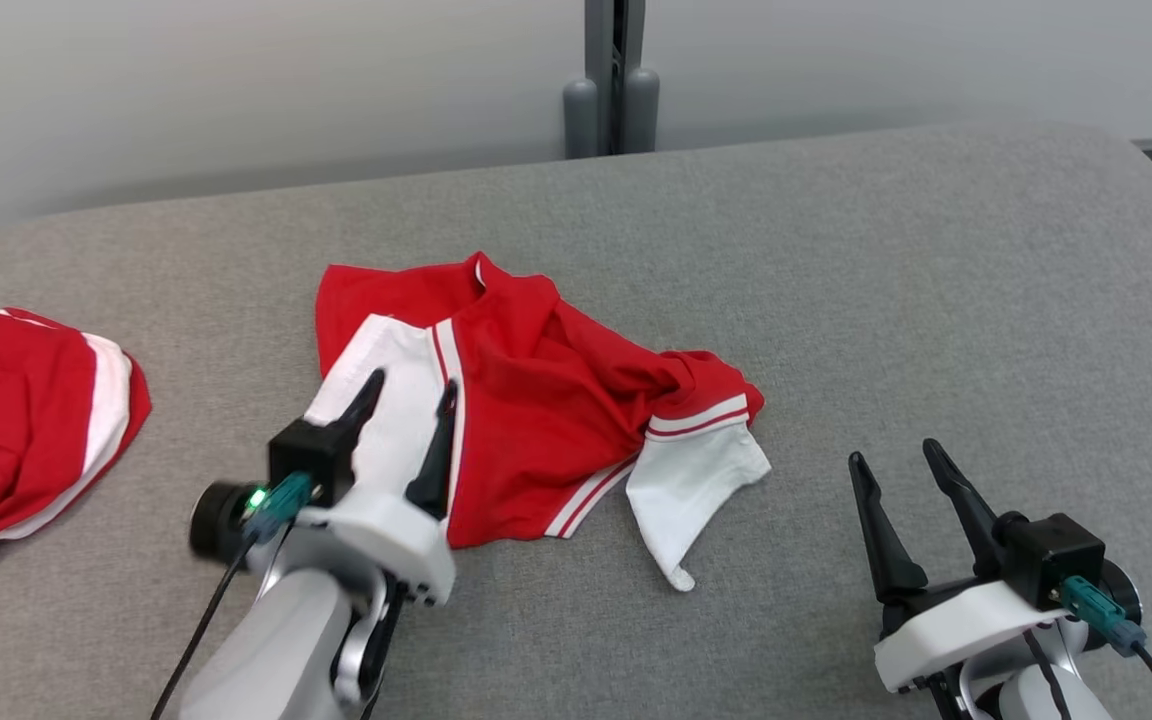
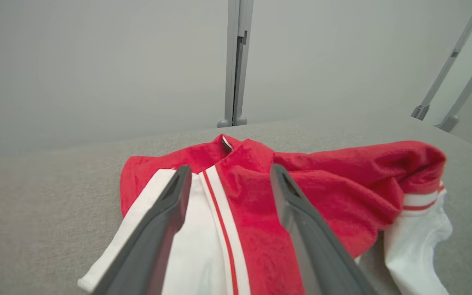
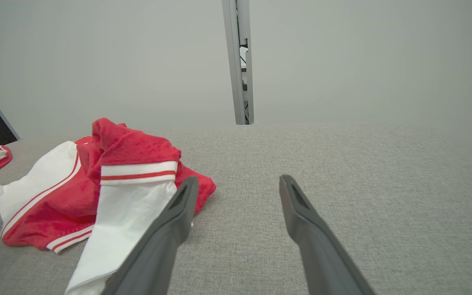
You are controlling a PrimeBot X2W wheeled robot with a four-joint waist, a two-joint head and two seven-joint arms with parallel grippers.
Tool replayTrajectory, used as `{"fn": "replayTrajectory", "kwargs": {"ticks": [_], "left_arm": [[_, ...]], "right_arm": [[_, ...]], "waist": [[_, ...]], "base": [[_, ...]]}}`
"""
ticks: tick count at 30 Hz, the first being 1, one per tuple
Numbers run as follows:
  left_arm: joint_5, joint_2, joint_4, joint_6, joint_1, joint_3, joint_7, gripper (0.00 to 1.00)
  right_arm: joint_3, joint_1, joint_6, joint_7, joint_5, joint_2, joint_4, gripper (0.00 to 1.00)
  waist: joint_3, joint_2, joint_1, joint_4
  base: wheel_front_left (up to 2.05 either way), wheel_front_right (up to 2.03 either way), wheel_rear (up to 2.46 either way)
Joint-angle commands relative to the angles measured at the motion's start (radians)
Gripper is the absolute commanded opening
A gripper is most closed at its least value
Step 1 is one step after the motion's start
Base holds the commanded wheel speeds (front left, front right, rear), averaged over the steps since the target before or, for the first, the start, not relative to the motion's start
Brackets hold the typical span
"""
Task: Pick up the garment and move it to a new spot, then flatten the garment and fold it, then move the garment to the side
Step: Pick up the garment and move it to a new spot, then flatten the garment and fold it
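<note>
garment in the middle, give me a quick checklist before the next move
1. left fingers open: ok, spread above the white part of the garment.
2. left fingers touching cloth: no.
3. right fingers open and off the cloth: ok, over the grey surface.
4. garment flat: not ok, bunched on its right side.
5. garment apart from the second red garment: ok.
6. bare room to spread it: ok, to the right.
</note>
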Motion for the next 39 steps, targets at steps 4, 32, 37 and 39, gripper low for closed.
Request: {"fn": "replayTrajectory", "kwargs": {"ticks": [4,32,37,39], "left_arm": [[0.072,0.018,-0.054,0.003,0.142,0.138,-0.005,1.0],[0.345,-0.098,-0.183,-0.116,0.571,0.523,-0.003,1.0],[0.356,-0.1,-0.175,-0.133,0.539,0.519,-0.003,1.0],[0.359,-0.101,-0.181,-0.141,0.527,0.517,-0.003,1.0]], "right_arm": [[-0.014,0.035,0.0,0.0,-0.001,-0.008,-0.001,1.0],[0.048,0.135,0.0,0.0,0.012,-0.012,0.021,1.0],[0.124,0.122,0.0,0.0,0.04,-0.011,0.051,1.0],[0.156,0.104,0.0,0.0,0.05,-0.01,0.072,1.0]], "waist": [[-0.052,0.0,0.0,0.033],[-0.134,0.0,0.0,0.069],[-0.108,0.0,0.0,0.11],[-0.09,0.0,0.0,0.129]], "base": [[0.0,0.0,0.0],[0.0,0.0,0.0],[0.0,0.0,0.0],[0.0,0.0,0.0]]}}
